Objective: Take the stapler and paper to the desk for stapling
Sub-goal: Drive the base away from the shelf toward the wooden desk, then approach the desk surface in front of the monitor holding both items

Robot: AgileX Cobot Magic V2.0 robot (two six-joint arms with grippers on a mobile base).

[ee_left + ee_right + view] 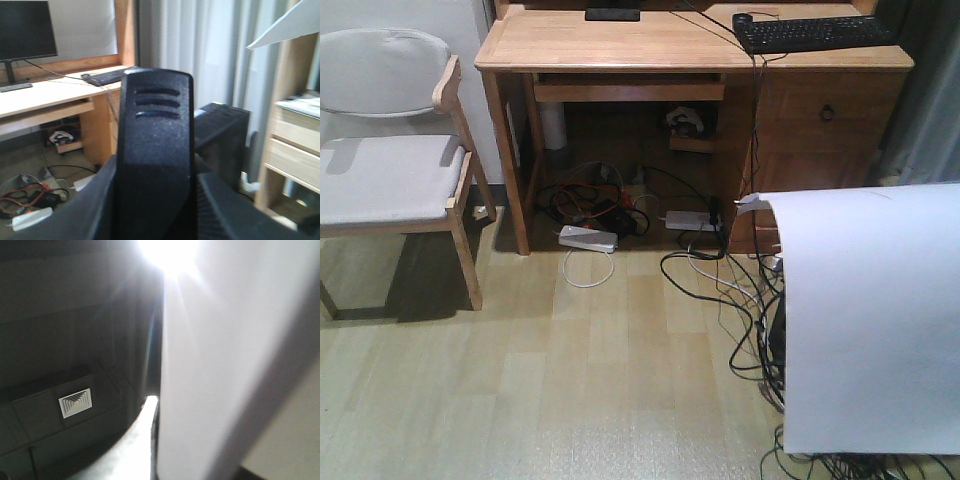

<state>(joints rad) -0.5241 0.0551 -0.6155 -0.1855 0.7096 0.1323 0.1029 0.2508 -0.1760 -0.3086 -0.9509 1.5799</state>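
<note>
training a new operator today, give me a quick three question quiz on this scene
1. True or false: the paper lies flat on the desk.
2. What sits on the desk's right end? A mug, B keyboard, C lamp.
3. Fill in: in the front view the chair stands to the desk's ___.
Key: 1 false, it hangs curved in the air; 2 B; 3 left.

Pale plank floor (570,380), a wooden chair (390,150) (grey cushions) by the white wall (400,12), grey curtains (200,50) hanging, a ceiling light (167,252) glaring near a vent (75,402).
</note>
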